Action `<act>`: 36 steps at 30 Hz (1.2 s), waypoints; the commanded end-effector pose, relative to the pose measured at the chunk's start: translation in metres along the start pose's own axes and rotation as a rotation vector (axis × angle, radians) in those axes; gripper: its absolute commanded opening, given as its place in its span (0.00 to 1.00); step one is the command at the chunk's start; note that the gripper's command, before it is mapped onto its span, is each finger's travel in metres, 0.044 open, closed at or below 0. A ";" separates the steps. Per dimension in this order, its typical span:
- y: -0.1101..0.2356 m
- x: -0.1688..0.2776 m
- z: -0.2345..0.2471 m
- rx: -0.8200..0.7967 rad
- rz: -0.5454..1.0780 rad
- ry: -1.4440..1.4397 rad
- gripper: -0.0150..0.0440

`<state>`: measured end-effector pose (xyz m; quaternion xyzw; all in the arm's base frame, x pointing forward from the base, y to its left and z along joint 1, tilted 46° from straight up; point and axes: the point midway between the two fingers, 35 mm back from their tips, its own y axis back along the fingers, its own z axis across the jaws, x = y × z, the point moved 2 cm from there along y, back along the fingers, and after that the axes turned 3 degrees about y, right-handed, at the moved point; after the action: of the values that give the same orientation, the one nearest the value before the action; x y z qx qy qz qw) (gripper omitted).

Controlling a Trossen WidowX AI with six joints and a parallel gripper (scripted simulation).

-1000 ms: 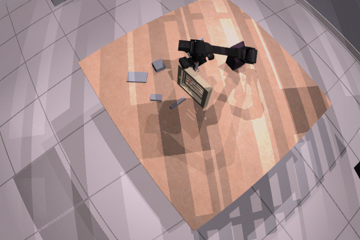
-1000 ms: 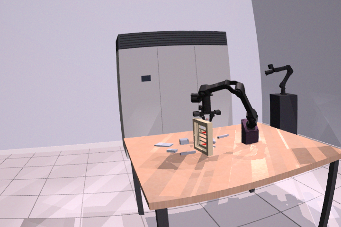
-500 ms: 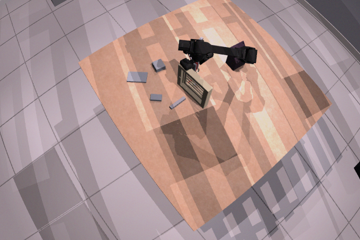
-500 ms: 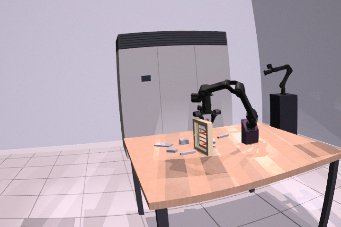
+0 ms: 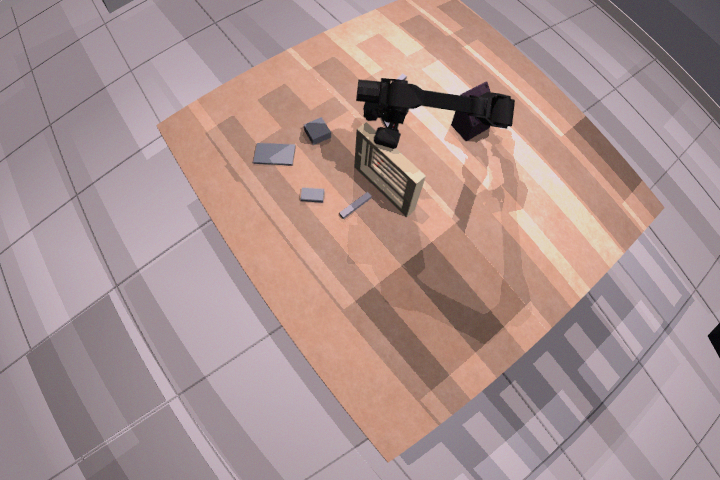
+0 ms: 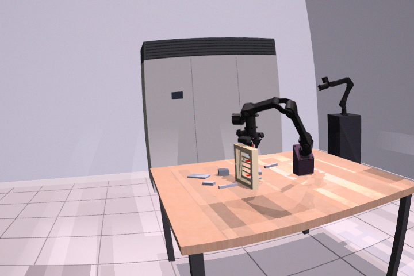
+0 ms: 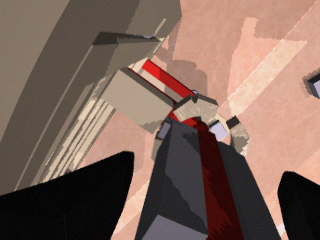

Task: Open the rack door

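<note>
The cream rack frame (image 5: 414,198) (image 6: 254,169) stands upright on the table; its tan side fills the upper left of the wrist view. Pale slats and red parts show through its opening. The upright handle (image 7: 185,175) (image 6: 252,146), dark grey with a red strip, stands on the frame's arm side. My gripper (image 7: 208,174) (image 6: 252,144) points down around it and is open, one black finger on each side, with gaps between the fingers and the handle in the wrist view. The arm hides much of the handle in the top view. The door's exact angle and the handle's turn cannot be told.
On the table (image 5: 315,249) (image 6: 214,227), a grey plate (image 5: 274,153) (image 6: 198,176), a grey block (image 5: 317,131) (image 6: 223,171), a small flat block (image 5: 311,195) (image 6: 208,183) and a bar (image 5: 354,205) (image 6: 227,185) lie beyond the frame. Another bar (image 6: 270,165) lies near the arm's base (image 6: 303,165).
</note>
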<state>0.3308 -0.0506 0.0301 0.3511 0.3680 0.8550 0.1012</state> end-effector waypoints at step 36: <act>-0.001 0.000 0.002 -0.003 -0.003 2.029 0.75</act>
<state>0.3310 -0.0494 0.0301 -0.3827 0.3251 0.8413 -0.2000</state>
